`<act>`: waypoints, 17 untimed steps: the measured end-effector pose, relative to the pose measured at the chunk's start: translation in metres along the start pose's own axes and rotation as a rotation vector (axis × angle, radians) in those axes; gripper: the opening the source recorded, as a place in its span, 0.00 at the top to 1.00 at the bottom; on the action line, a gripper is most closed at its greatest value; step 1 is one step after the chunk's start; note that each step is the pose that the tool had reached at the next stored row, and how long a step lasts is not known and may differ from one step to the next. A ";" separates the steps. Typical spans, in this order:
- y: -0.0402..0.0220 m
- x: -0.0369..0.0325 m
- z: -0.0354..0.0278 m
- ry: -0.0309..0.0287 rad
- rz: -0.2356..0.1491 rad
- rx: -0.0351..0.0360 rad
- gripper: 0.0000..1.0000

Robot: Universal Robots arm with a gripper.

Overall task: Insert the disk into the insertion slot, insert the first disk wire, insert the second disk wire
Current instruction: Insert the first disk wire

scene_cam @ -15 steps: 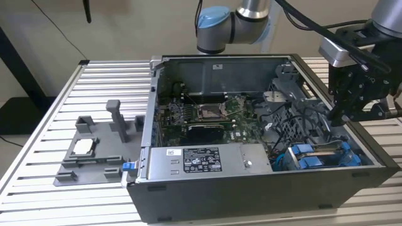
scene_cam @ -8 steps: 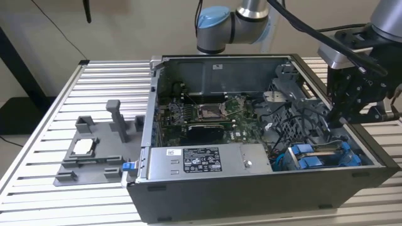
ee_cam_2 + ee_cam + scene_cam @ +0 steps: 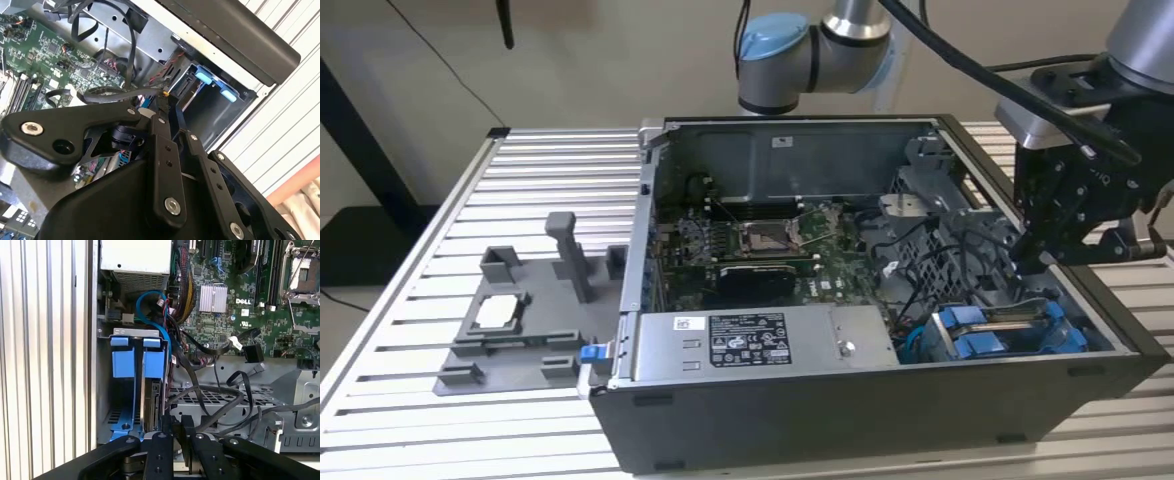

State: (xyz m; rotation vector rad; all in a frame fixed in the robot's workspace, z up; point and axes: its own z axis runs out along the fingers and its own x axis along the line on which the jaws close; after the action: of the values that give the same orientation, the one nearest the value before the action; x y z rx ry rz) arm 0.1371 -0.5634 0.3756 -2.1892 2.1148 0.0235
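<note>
Disk: the disk stands on edge inside the cage, framed by its blue carrier.
Slot: the slot is the cage bay on the motherboard side, and the disk looks fully seated in it.
Gripper: the gripper hangs just over the cage, near the disk's end. Its fingers are drawn almost together. I cannot tell whether the tips nip a wire.
Wires: black wires loop beside the cage. A loose black plug lies just beyond the cage, toward the motherboard.
Disk handling: probably stiff, dense and sensitive to shock, with a smooth metal face. It is best held by the carrier's tabs or side rails, which likely flex a little.
Wire handling: the cords look limp and springy. Pinch the rigid plug square across its flat sides, not the cord.
</note>
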 end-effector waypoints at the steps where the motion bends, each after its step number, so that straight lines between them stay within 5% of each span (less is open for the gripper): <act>1: 0.0000 0.0000 0.0000 -0.0001 0.000 -0.0001 0.81; 17: 0.0002 0.0039 0.0014 0.0000 0.000 0.0000 0.81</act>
State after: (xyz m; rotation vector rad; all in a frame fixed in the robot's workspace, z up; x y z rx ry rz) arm 0.1371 -0.5671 0.3740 -2.1892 2.1149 0.0236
